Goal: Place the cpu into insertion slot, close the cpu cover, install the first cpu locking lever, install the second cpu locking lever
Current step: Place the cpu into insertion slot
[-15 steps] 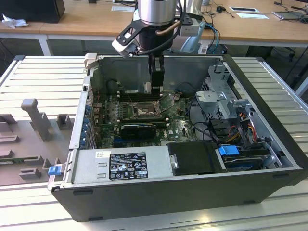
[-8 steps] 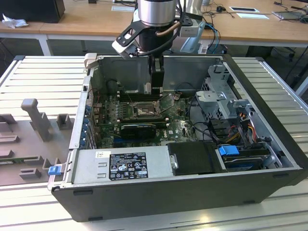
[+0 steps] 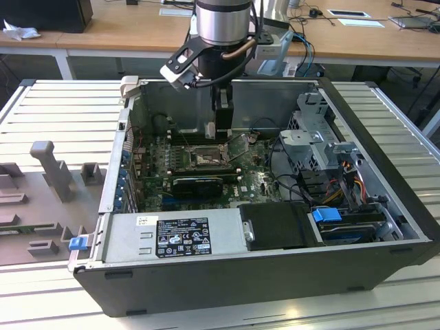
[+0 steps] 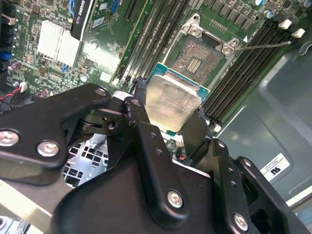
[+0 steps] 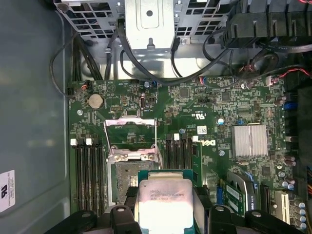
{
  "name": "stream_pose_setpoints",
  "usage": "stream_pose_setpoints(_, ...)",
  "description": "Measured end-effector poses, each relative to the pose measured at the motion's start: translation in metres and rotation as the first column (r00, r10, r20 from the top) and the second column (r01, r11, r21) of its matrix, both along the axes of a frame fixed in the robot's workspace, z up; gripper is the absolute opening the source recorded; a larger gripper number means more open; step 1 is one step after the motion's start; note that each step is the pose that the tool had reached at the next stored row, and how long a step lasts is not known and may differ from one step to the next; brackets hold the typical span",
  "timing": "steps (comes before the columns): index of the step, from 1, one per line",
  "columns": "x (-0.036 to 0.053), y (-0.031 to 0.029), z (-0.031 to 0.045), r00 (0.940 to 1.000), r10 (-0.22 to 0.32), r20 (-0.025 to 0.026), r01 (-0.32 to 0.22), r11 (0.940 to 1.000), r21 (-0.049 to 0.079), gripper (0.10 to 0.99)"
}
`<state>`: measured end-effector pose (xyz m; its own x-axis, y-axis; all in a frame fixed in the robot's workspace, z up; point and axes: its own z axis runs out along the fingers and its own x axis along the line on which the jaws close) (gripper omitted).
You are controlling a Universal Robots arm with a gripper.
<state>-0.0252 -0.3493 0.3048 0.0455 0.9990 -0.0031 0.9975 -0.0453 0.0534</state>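
Holding cpu [image 4: 168,100] clamped in tool [image 4: 170,113] | silvery-white square face, green rim | insertion slot [image 4: 200,56] uncovered nearby

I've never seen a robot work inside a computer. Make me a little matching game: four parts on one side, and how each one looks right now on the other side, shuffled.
Parts:
1. cpu
2. insertion slot
3. cpu cover
4. coin battery

States:
A. flipped open, green board showing through its cut-out
B. held in the gripper, not yet seated
C. round and silvery, sitting on the board
D. empty, brownish centre exposed

Pairs: 1-B, 2-D, 3-A, 4-C
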Motion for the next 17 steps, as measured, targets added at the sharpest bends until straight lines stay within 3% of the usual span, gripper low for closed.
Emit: stream_pose_setpoints(17, -0.0029, 0.0009, -0.0107, 1.0000, 0.002, 0.0000, -0.002, 1.0000, 0.002, 0.533)
